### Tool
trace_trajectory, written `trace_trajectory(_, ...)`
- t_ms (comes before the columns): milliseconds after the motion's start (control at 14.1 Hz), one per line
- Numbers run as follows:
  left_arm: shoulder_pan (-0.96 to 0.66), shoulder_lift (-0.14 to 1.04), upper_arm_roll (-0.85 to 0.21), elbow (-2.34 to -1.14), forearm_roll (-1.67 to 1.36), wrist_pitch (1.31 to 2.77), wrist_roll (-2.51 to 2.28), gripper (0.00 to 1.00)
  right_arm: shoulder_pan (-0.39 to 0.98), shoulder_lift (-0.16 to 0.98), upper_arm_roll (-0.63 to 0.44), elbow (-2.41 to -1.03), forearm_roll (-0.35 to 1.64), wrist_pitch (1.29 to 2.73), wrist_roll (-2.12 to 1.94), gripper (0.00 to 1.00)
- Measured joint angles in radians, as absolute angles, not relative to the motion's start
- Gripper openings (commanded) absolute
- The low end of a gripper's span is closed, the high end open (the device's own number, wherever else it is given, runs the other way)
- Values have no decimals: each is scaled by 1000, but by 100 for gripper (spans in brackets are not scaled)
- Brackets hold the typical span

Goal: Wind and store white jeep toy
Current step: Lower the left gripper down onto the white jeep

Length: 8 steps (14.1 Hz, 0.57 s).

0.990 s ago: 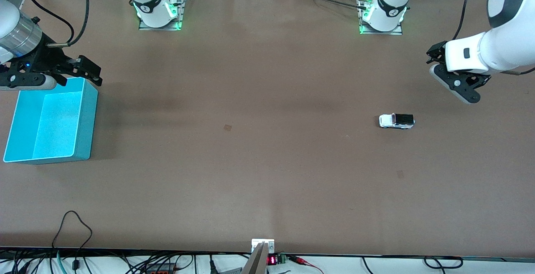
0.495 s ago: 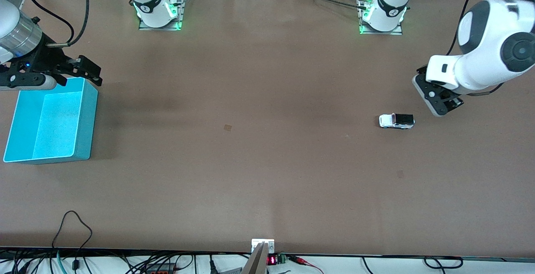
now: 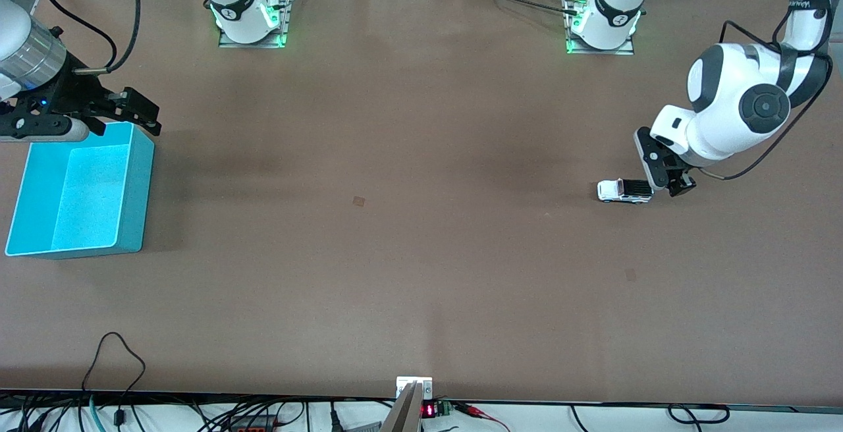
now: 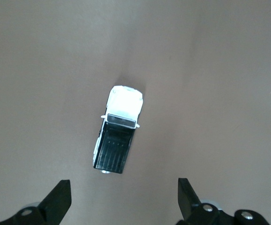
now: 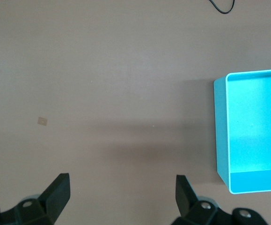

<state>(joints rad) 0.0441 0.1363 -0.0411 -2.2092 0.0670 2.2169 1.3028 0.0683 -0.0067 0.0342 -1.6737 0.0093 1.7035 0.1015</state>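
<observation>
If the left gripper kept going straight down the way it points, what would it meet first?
Probably the table, close beside the black-roofed end of the white jeep toy. The left gripper, fingers open, points down with the toy lying just ahead of the gap, not yet between the fingers. Depth is uncertain.

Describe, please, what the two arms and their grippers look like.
Both arms are glossy white with dark grey joint caps and black cables trailing. The left gripper and the right gripper are black, with angular two-finger jaws; a metallic silver ring sits above the right one.

Only unreadable red digits glow on the small display (image 3: pixel 428 410).
</observation>
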Motion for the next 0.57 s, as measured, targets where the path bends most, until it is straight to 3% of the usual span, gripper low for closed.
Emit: trace_trajectory(566,66,248,-43,-2255,78,2446,1447,100,68,-7,34,-1674,9,1703,101,100)
